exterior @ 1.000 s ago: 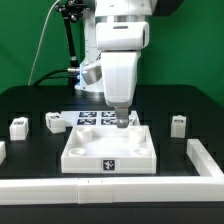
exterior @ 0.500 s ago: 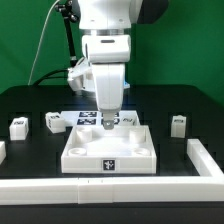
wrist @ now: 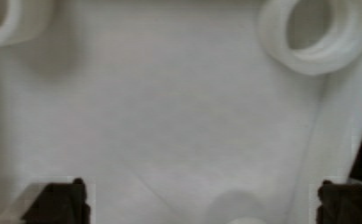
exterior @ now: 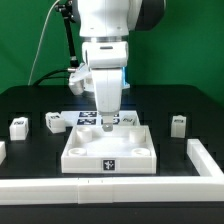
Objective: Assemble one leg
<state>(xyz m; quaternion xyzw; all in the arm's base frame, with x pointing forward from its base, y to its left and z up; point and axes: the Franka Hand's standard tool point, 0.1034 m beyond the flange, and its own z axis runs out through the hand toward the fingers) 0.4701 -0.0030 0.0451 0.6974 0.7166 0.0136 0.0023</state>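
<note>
The large white square tray part lies at the table's middle. My gripper hangs just over its back half, jaws wide apart with nothing between them. In the wrist view the fingertips frame bare tray surface, and a round corner hole shows beyond my gripper. Small white legs with tags stand on the table: two at the exterior view's left and one at the right. None is near the fingers.
The marker board lies behind the tray, partly hidden by the arm. A small white piece sits by the tray's back edge. White rails run along the table's front and right side.
The arm has shifted to the exterior view's left over the tray's back half, mostly in the first half second. The gripper stays open. The tray and legs have not moved.
</note>
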